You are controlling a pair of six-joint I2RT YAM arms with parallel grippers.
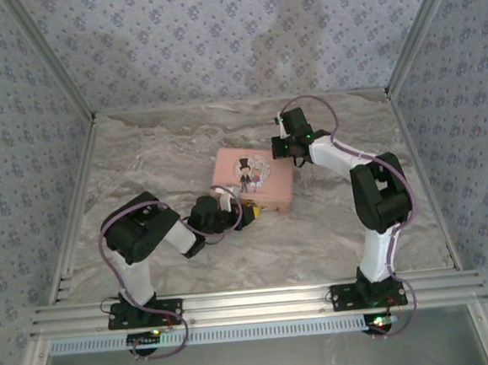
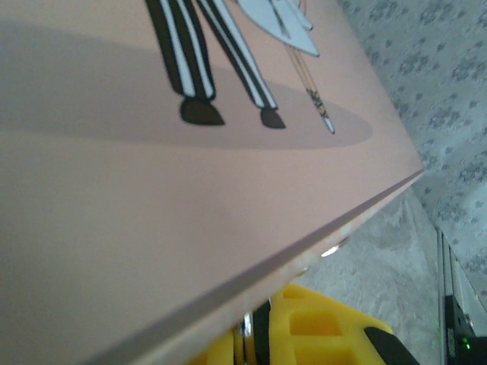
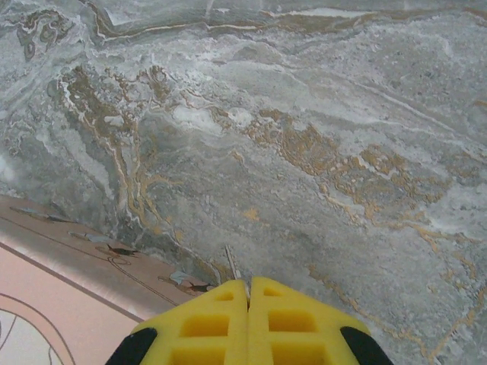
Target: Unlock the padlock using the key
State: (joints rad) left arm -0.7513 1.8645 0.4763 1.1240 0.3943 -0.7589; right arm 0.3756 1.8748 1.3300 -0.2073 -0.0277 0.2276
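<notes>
Key [image 3: 231, 263], barely visible past right fingers [image 3: 204, 322]

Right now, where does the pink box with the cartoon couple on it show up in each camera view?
Top external: the pink box lies mid-table, between the two arms.
Left wrist: the pink box looms close, spanning the upper left, with printed striped legs at the top.
Right wrist: the pink box sits in the bottom-left corner.
Shared landmark: the marble tabletop under it.

A pink box [image 1: 252, 179], printed with what looks like a top-hatted figure, lies centrally on the marbled worktop [image 1: 157, 155].
</notes>
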